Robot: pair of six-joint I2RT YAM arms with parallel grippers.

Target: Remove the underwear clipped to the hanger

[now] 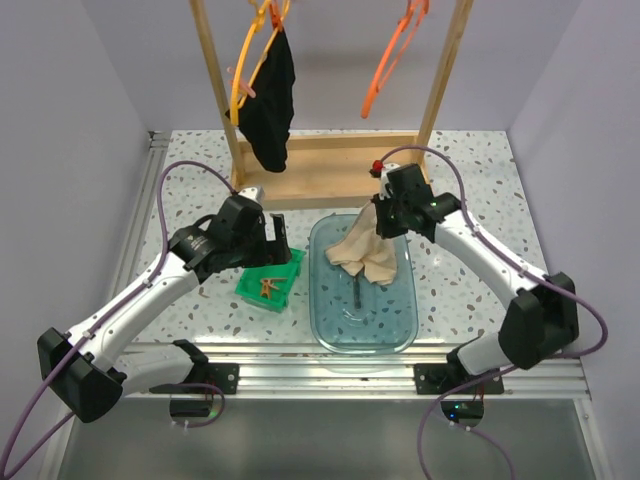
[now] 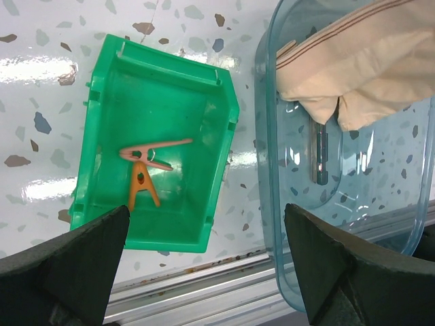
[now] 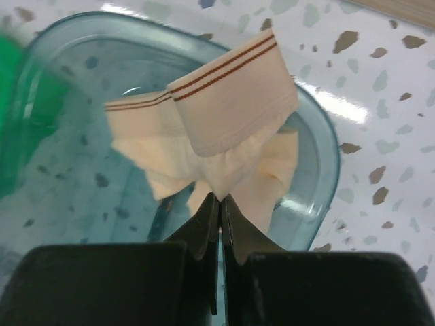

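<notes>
The speckled terrazzo table (image 1: 480, 200) carries a pale wooden rack (image 1: 330, 165) at its far side. From the rack's top bar hangs an orange wire hanger (image 1: 245, 70), and the black underwear (image 1: 270, 100) droops limp and matte from it. A second orange hanger (image 1: 395, 50) hangs bare. Nearer the arms sits a clear, blue-tinted plastic tub (image 1: 400, 320) with rounded corners. Above it the right pincer (image 3: 219, 200) has its fingers pressed fully together, nipping a fold of the beige underwear (image 3: 231, 102). This is soft, crumpled cloth with a ribbed waistband edged by two thin brown stripes, and its lower folds sag into the tub. The left pincer (image 2: 206, 210) stands spread wide with nothing in it, over the near edge of a glossy green plastic bin (image 2: 170, 88) just left of the tub. Two small clips (image 2: 146, 153), one tan and one orange, lie crossed and touching on the bin's floor.
</notes>
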